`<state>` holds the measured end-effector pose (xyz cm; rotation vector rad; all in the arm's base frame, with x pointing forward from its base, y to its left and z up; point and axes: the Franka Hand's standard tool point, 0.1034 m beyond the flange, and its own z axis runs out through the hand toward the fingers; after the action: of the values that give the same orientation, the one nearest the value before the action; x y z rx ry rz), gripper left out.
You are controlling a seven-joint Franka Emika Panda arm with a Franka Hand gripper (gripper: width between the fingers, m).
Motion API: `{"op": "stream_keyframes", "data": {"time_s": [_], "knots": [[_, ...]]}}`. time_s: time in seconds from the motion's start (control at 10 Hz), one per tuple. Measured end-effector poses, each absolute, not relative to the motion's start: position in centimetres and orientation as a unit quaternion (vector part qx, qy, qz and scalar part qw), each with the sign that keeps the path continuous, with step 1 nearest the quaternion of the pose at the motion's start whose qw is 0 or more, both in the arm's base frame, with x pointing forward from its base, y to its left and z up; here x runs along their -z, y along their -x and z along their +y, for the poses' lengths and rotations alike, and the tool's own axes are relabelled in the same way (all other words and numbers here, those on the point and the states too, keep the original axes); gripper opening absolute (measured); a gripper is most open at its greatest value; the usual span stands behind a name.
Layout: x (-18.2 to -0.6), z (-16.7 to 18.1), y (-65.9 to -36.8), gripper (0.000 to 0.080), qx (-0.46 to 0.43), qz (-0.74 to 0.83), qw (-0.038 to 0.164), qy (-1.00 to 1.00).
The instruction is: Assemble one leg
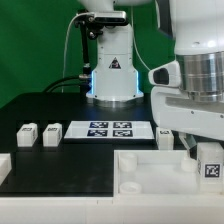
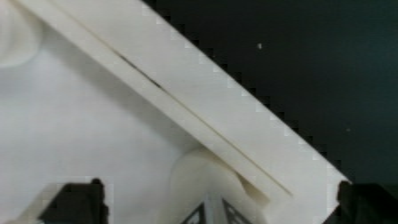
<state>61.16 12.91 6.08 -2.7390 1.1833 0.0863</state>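
A leg (image 1: 209, 166), a small white block with a black-and-white tag, stands at the white tray (image 1: 150, 172) on the exterior view's right, right under my gripper (image 1: 200, 150). In the wrist view the leg (image 2: 222, 195) sits between my two dark fingertips (image 2: 71, 203), with a gap on each side. My gripper (image 2: 217, 208) is open around it, not touching. The tray's rim (image 2: 196, 95) runs slantwise across the wrist view. Two more legs (image 1: 25, 134) (image 1: 52, 132) lie at the exterior view's left, and a third (image 1: 165, 135) lies by the arm.
The marker board (image 1: 108, 129) lies on the black table behind the tray. The robot's base (image 1: 112, 70) stands at the back. A white piece (image 1: 4, 166) shows at the exterior view's left edge.
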Motion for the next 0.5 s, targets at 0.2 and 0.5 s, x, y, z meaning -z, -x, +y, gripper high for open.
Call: {"op": "stream_keyframes", "data": {"time_s": [0.2,0.5], "knots": [[-6.1,12.1,-61.4,0.0649,-0.014,0.237,0.077,0.968],[-5.9,10.5,-61.9,0.0649,0.009,0.082,0.076,0.994]]}}
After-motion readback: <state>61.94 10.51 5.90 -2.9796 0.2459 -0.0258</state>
